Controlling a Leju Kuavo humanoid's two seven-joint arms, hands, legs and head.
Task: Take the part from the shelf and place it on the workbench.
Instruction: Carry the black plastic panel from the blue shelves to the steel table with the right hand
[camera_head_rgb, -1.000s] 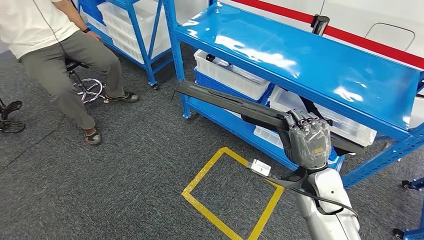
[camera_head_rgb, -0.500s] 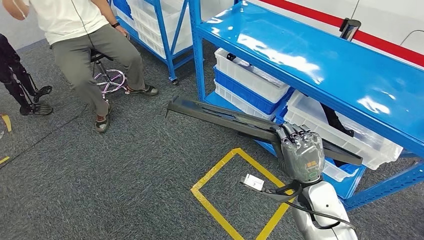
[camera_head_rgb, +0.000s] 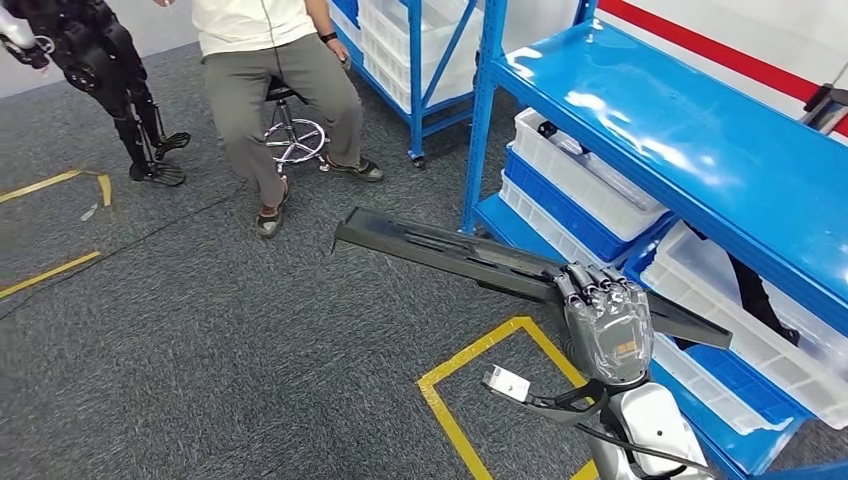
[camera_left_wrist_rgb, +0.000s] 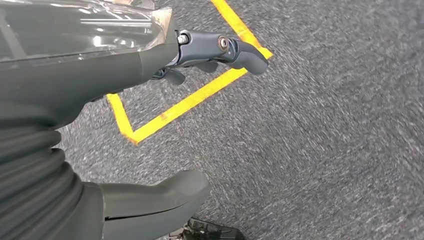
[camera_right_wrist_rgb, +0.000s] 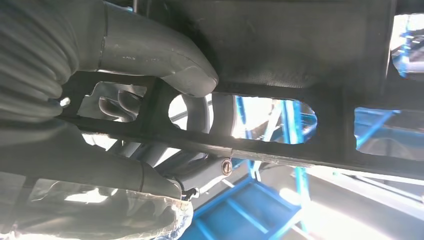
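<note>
One long, flat, dark grey plastic part (camera_head_rgb: 470, 255) is gripped by the robot's right hand (camera_head_rgb: 605, 325), up in the air over the grey carpet, just left of the blue metal shelf (camera_head_rgb: 700, 150). The left hand (camera_left_wrist_rgb: 100, 75) holds nothing, its fingers apart.

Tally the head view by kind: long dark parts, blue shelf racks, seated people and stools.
long dark part, held in the right hand: 1
blue shelf racks: 2
seated person: 1
stool: 1
Total: 5
</note>
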